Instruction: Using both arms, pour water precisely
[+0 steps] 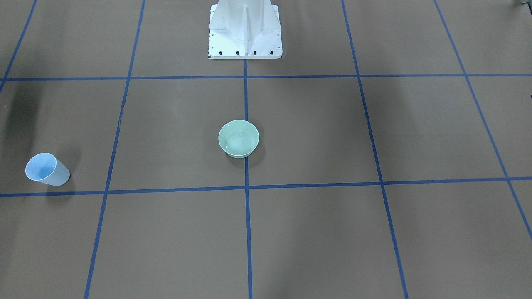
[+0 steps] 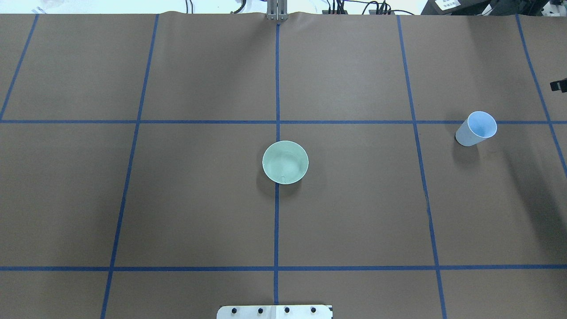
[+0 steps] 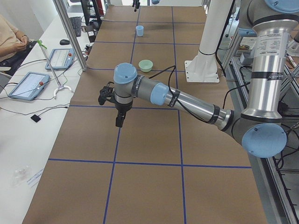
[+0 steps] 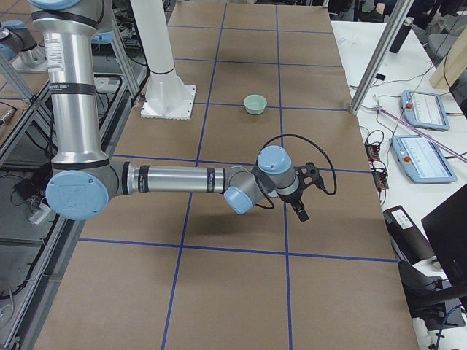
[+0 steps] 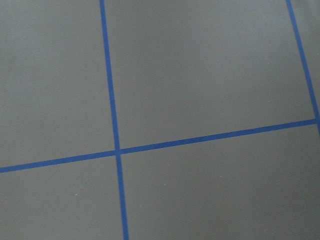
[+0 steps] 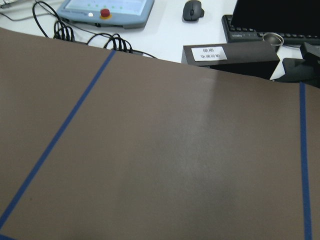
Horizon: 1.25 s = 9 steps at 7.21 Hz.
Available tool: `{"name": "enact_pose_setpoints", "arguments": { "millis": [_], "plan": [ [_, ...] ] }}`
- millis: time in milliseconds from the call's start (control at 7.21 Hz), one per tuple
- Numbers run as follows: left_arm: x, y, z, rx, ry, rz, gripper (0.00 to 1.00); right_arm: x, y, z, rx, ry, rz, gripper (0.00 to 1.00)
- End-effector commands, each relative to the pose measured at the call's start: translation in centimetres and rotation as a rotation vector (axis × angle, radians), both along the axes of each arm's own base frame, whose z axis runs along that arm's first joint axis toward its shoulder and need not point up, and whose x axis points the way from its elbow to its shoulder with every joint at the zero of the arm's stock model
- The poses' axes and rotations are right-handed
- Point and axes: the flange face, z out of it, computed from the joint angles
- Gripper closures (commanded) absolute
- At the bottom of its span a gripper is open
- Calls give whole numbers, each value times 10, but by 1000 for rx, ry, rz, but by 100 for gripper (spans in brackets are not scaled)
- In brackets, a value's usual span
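A pale green bowl (image 2: 285,162) stands at the table's middle on the centre tape line; it also shows in the front view (image 1: 238,139). No water shows inside it. A light blue cup (image 2: 476,128) stands upright far on my right side, also seen in the front view (image 1: 46,169). My left gripper (image 3: 119,120) hangs over bare table far from both; it is open. My right gripper (image 4: 300,211) also hangs above the table; it is open. Neither holds anything I can see.
The white bolted pedestal (image 2: 274,311) stands at the near table edge. Blue tape lines grid the brown table cover (image 2: 199,199). Tablets, cables and a keyboard (image 6: 270,22) lie on the white benches past the table's far edge. An operator (image 3: 11,42) sits there.
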Motion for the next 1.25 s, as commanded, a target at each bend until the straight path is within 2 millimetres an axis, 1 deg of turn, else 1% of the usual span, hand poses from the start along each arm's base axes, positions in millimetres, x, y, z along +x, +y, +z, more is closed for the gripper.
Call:
{"name": "enact_pose_setpoints", "arguments": {
  "millis": [0,139,277,416,555,693,832,971,1109],
  "plan": [
    [76,-26,-67,-37,56,-3,0,38,7,18,-100,-23,-90,0],
    [112,-33,-90,-45,81,20,0,40,13,31,-137,-14,-155,0],
    [134,-37,-116,-99,115,-22,0,43,16,41,-207,-6,-170,0],
    [176,-37,-147,-43,98,-14,0,44,21,52,-247,-4,-173,0],
    [252,-16,-153,-10,78,40,0,45,23,57,-271,-1,-170,0],
    [300,-12,-174,-58,103,47,0,49,33,66,-279,16,-161,0],
    [336,-5,-198,-72,125,64,0,59,33,65,-281,34,-137,0],
    [376,9,-215,-103,122,32,0,65,32,64,-280,33,-126,0],
    [424,24,-231,-120,98,-45,0,66,31,62,-274,33,-124,0]
  ]
}}
